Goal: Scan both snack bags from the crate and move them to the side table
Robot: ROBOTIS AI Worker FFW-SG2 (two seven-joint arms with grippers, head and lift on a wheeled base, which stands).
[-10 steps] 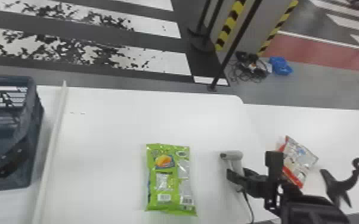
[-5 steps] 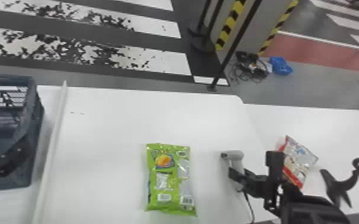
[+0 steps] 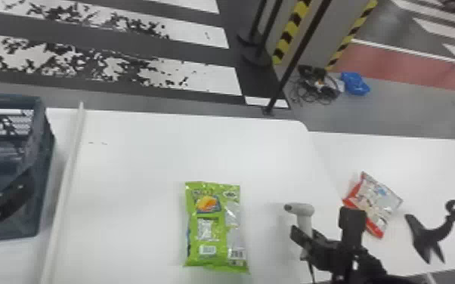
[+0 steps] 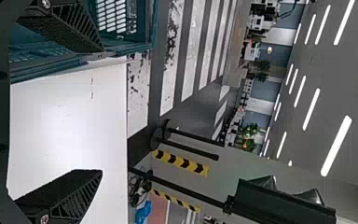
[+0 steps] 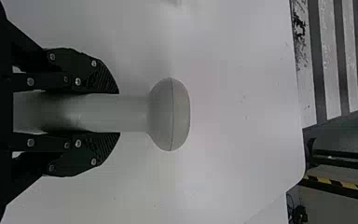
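Scanner [image 3: 301, 209] eased nearer us, green bag [image 3: 208, 226] unmoved.
Head view: we likely must still transfer that bag from the worktop [image 3: 143, 170]; the red-and-white bag [image 3: 383, 200] lies on the side table [image 3: 370, 151]. Left wrist view: left jaws apart, empty. Right wrist view: right jaws clamp the scanner.

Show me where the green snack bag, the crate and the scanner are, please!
Green snack bag [image 3: 217, 228]: head view, on the middle of the bag.
Crate [image 3: 41, 189]: head view, on its wall nearest the green bag.
Scanner [image 5: 133, 113]: right wrist view, on its pale handle.
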